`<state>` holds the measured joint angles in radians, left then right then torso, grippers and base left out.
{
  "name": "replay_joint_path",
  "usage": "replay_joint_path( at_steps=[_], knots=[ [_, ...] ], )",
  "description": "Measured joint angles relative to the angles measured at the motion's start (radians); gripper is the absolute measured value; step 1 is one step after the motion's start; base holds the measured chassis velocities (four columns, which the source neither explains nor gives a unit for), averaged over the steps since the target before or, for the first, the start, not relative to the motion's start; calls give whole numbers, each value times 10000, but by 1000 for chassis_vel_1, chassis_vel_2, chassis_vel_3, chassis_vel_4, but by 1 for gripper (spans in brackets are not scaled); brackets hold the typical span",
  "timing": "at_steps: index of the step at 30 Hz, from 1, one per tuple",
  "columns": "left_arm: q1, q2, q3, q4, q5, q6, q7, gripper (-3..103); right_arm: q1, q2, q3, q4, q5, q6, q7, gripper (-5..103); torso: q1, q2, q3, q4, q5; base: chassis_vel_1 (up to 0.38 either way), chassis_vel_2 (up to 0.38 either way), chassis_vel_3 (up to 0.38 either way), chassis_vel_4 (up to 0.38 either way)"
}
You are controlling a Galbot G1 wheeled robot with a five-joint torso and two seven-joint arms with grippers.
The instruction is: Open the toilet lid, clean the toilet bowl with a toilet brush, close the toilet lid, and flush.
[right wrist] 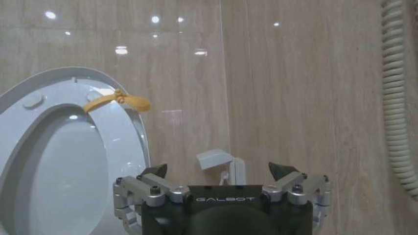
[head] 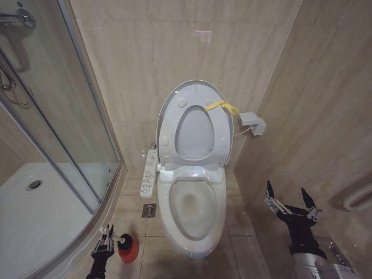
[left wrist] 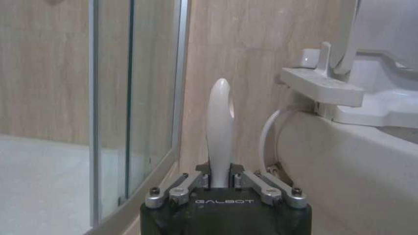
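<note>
Your toilet lid [head: 195,104] stands raised against the tiled wall, the ring seat [head: 193,135] up with it; the yellow strap [head: 222,106] sits at the lid's upper edge, toward the robot's right. The strap also shows in the right wrist view [right wrist: 117,100], next to a small white wall box [right wrist: 219,160].

The toilet bowl [head: 192,212] is open, centre of the head view, with its white button panel [head: 150,172] along the robot's left side. A floor drain [head: 149,210] lies just beside the bowl on that side.

Your left gripper [head: 104,241] is low on the floor side, left of the bowl, next to the red cup holder [head: 128,250]. Left wrist view: its jaws are closed narrow on the white handle of the toilet brush [left wrist: 220,132], which stands upright between them. The bristle head is not visible; the handle top rises in front of the wall, with the shower glass [left wrist: 130,98] to one side and the bowl's outer wall to the other.

Your right gripper [head: 290,203] hangs to the robot's right of the bowl, well apart from it, above the floor tiles. Its jaws are spread wide and hold nothing. A coiled hose [right wrist: 395,93] runs along the wall in the right wrist view.
</note>
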<state>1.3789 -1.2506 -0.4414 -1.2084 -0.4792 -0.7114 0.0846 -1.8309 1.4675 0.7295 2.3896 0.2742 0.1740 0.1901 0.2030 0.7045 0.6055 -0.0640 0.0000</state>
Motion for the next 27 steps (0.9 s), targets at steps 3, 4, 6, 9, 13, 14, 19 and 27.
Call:
replay_joint_path(
  at_steps=[3,4,6,9,13,14,19,27],
  knots=[
    [-91,2,108,154,-127,12,1,17,0,1,0,0,0,0,0,100,0,0,0,-1,1,0,0,0,0],
    [-91,2,108,154,-127,12,1,17,0,1,0,0,0,0,0,100,0,0,0,-1,1,0,0,0,0],
    [-89,-12,145,178,-127,18,-8,17,0,0,0,0,0,0,0,100,0,0,0,0,1,0,0,0,0],
    [-59,-37,159,235,-117,1,-36,17,0,0,0,0,0,0,1,100,-1,0,-1,-1,2,0,0,0,0],
    [90,-55,153,262,-83,-123,-42,17,0,0,0,0,0,0,0,100,-2,0,-1,0,1,0,0,0,0],
    [131,-48,143,252,-65,-145,-41,17,0,0,0,0,0,0,0,100,-1,0,-1,0,1,0,0,0,0],
    [282,-29,27,155,-27,-207,-53,17,0,0,0,0,0,0,0,100,-2,0,-1,-1,1,0,0,0,0],
    [360,-117,-132,300,204,-484,-87,17,0,0,0,-1,0,0,0,100,-1,0,0,-1,0,0,0,0,0]
  ],
)
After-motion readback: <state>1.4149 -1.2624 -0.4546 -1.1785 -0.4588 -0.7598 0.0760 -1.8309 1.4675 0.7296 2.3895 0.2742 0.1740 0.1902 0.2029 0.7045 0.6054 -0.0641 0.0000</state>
